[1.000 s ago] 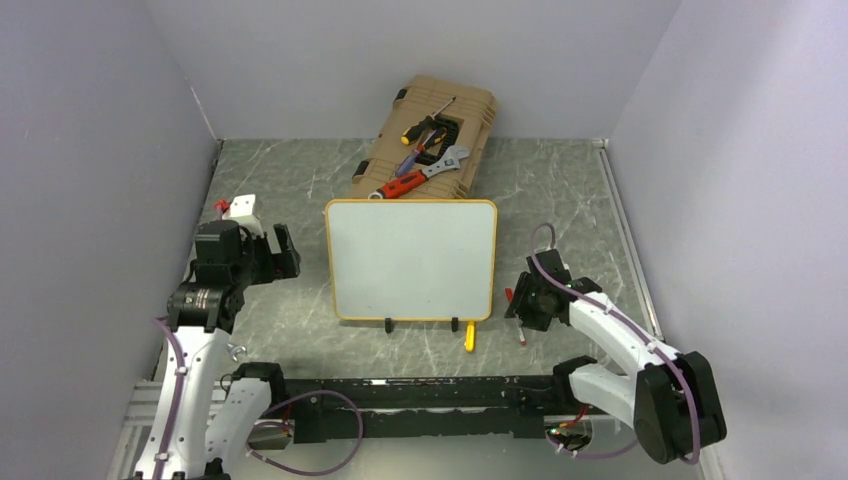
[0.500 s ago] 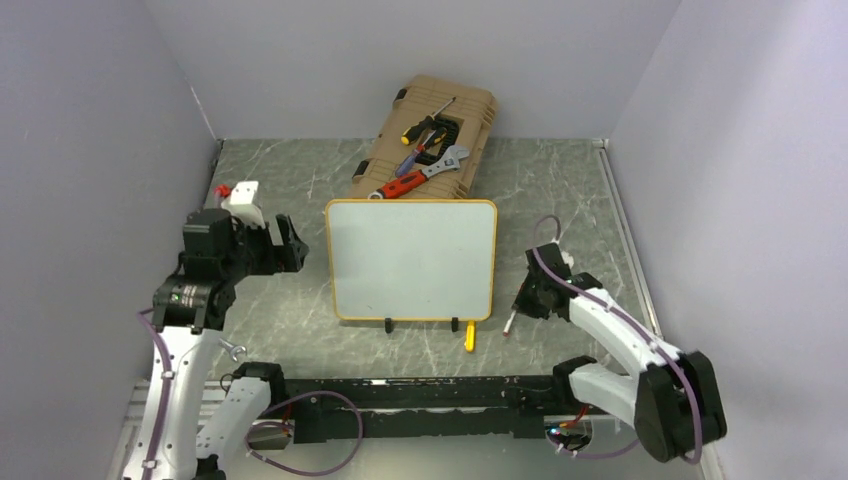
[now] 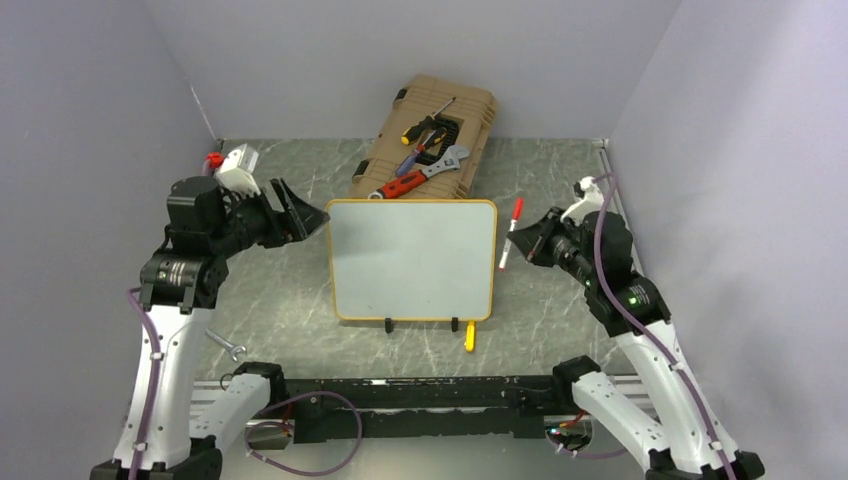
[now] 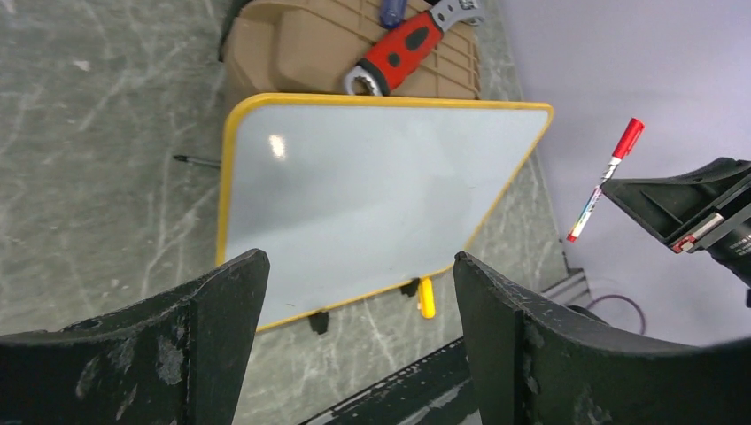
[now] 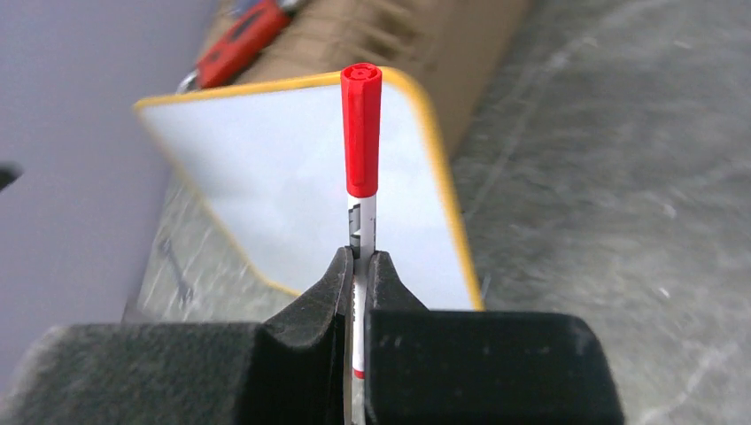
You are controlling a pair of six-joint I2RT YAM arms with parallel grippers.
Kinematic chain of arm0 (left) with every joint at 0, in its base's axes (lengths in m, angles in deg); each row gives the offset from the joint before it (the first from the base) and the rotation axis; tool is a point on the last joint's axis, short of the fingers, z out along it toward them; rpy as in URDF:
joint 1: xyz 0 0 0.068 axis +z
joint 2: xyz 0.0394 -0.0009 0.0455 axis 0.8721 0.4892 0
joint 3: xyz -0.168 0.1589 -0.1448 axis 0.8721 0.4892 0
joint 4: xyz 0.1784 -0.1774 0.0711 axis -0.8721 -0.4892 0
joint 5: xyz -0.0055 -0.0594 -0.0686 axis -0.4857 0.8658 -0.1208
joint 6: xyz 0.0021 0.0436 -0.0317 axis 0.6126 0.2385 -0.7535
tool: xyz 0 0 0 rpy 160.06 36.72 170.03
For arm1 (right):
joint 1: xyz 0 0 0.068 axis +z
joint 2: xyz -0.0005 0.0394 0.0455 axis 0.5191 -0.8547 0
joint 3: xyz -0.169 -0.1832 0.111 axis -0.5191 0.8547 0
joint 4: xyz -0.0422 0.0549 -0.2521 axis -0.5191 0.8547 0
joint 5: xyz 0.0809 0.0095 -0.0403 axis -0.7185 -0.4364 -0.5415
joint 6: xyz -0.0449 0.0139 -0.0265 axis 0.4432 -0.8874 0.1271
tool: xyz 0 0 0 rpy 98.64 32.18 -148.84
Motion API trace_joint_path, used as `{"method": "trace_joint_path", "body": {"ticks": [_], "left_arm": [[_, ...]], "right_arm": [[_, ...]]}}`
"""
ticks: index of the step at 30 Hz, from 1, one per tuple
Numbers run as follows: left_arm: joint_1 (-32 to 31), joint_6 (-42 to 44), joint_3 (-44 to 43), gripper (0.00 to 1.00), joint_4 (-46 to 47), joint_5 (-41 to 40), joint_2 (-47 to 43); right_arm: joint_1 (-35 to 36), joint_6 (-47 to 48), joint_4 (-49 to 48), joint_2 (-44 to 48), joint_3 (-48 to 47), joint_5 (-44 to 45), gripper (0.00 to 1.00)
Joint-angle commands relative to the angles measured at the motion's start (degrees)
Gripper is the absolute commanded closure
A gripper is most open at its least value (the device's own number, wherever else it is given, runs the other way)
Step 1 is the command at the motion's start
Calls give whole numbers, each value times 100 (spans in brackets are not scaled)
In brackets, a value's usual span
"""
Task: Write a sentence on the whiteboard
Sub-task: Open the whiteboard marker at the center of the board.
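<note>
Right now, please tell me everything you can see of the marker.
The marker is a slim pen with a white printed barrel and a red cap, still on. The right gripper is shut on its barrel, cap pointing away from the gripper. It hangs in the air beside the right edge of the whiteboard, touching nothing else.

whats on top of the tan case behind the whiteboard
Hand tools lie on the tan case: a yellow-handled screwdriver, a silver wrench and a blue-handled screwdriver. In the left wrist view the whiteboard covers the case's near side.

Left end effector [image 4: 357, 266] wide, right [image 5: 359, 259] clamped
</note>
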Motion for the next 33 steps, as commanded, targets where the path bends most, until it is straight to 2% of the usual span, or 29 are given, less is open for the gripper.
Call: {"method": "trace_joint_path", "body": {"ticks": [1,6,10,12,16,20,26,33], "left_arm": [[-264,-692,-62,18,664,546,226],[-1460,-1236,-49,21,1398,167,386],[-2160,-1731,237,19,2226,160,599],[-2354,-1761,338,15,2348,33,726],[-2383,-1788,422,15,2398,-14,906],[-2436,-2008,525,30,2825,273,1107],[-2582,-1887,465,48,2502,127,1284],[-2627,-2050,716,54,2694,239,1193]], "right_arm": [[449,867,-646,-492,-560,-1485,100],[1773,1030,-959,-1020,-1006,-1234,100],[2644,872,-1453,-1431,-1063,-1014,100],[2909,794,-1696,-1603,-1052,-918,100],[3205,753,-1941,-1932,-1185,-993,100],[3370,818,-1948,-2186,-1361,-964,100],[3379,880,-1877,-2336,-1485,-897,100],[3379,863,-1926,-2305,-1469,-931,100]]}}
